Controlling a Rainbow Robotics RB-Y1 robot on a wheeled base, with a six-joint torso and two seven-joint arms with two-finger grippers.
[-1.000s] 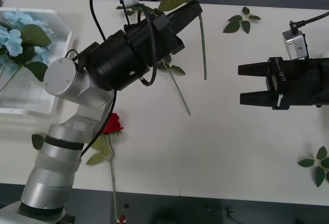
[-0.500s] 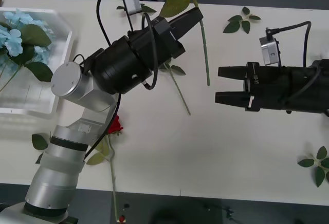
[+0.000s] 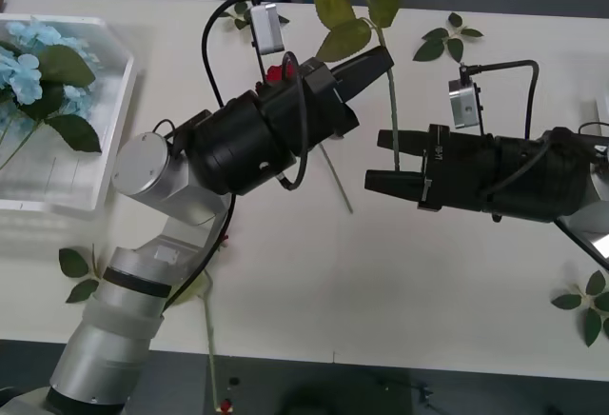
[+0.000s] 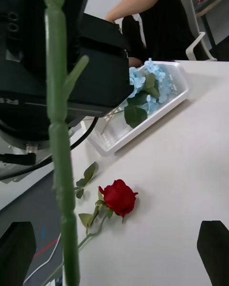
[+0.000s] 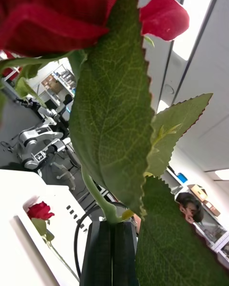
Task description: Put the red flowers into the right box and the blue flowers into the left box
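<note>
The right end effector [image 3: 373, 160] is closing in from the right, fingers apart, now straddling the stem of the rose [image 3: 360, 8] that the left end effector [image 3: 381, 58] is gripping aloft mid-desk. Looks like a handover toward the right box.

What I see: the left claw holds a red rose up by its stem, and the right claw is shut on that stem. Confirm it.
One thing is wrong. The left claw does hold the red rose up by its stem, but the right claw is open. The right wrist view shows its fingers well apart, with the stem between them.
</note>
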